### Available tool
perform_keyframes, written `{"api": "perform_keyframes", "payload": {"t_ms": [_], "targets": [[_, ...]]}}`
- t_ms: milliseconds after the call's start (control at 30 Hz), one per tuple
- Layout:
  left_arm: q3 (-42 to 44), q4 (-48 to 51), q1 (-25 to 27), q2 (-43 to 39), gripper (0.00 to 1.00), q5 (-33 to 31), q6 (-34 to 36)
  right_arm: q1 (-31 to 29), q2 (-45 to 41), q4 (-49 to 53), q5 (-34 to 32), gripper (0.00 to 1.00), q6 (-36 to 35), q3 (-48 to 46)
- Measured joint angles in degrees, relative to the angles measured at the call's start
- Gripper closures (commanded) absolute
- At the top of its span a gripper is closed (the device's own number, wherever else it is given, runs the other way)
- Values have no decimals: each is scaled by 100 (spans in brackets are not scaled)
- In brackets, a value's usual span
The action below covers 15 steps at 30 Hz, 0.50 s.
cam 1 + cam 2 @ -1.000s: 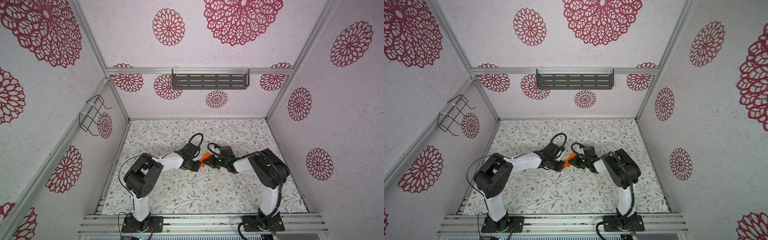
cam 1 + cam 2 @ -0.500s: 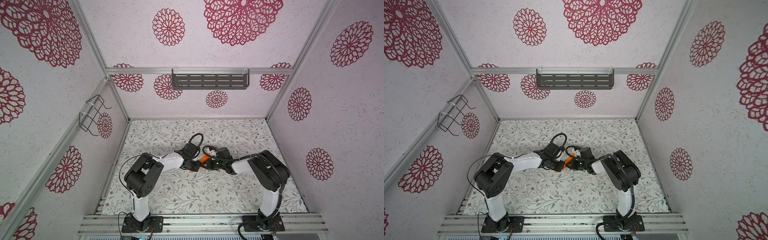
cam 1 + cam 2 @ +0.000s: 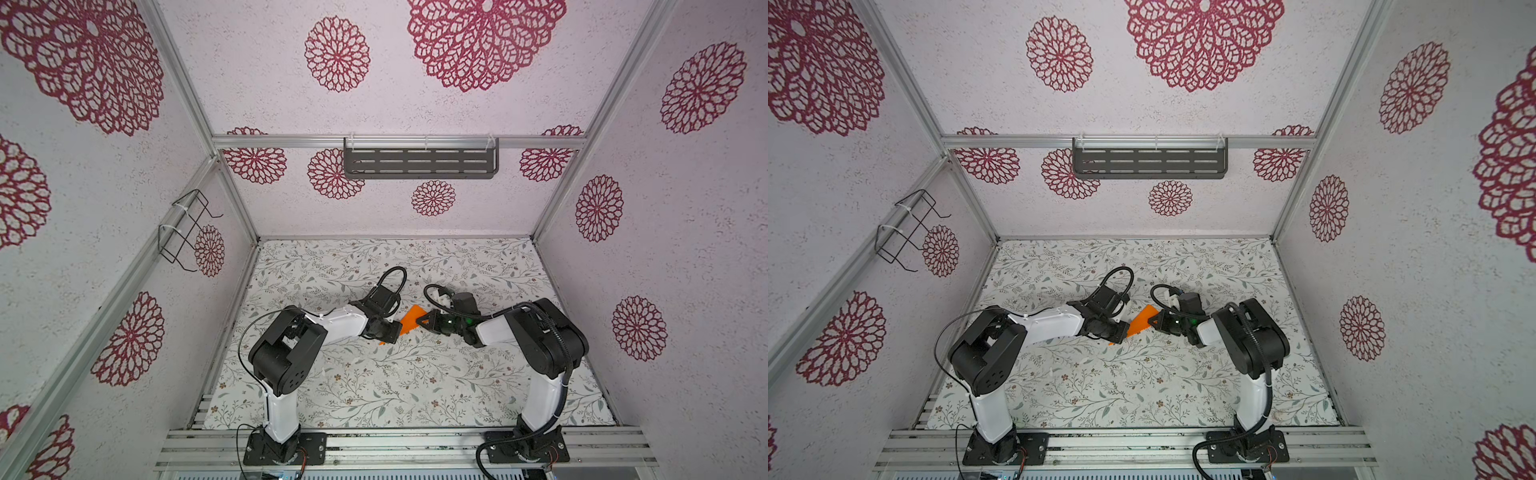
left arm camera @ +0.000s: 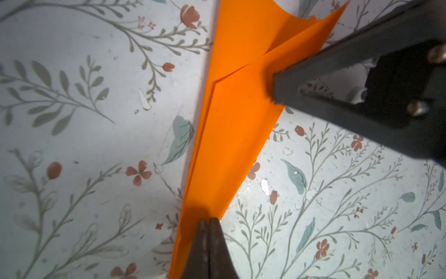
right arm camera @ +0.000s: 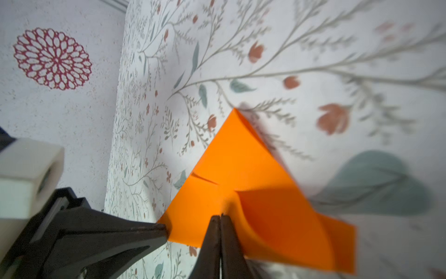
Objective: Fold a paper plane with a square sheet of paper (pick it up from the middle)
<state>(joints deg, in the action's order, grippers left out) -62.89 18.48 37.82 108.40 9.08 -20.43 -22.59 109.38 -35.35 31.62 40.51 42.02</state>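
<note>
Orange paper, creased into a long narrow dart, is between the two arms near the middle of the floral desk [image 3: 374, 395]. This is the paper plane [image 3: 409, 321], and it shows in both top views. It lies low over the desk, though I cannot tell whether its underside touches the surface.

The left pincer [image 4: 208, 223] is fully closed, its two tips pressed together on the narrow nose end. The layered folds fan out from there toward the wider tail. The right pincer [image 5: 220, 218] is likewise shut, but only presses and slides along the fold near the broad end, where the paper curls up around its tips.

Holding one end seems deliberate: the nose is anchored so the stacked layers cannot slide apart, while the other arm works the loose tail flap. With only the left pincer gripping, the sheet is not pulled taut.

The folding looks well advanced — the pointed shape and overlapping panels are there, but the tail edges are curled and uneven. The next move likely needs a gentle press or pull on that flap. Thin paper held this firmly at one point could tear or slip out if the other arm drags on it.
</note>
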Motion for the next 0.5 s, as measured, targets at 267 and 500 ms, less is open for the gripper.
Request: {"api": "perform_keyframes", "payload": {"t_ms": [267, 500], "targets": [[0, -2, 0, 0, 100, 2, 0, 542, -2, 9, -33, 92, 2, 4], [0, 2, 0, 0, 100, 4, 0, 748, -765, 516, -245, 91, -232, -120]]}}
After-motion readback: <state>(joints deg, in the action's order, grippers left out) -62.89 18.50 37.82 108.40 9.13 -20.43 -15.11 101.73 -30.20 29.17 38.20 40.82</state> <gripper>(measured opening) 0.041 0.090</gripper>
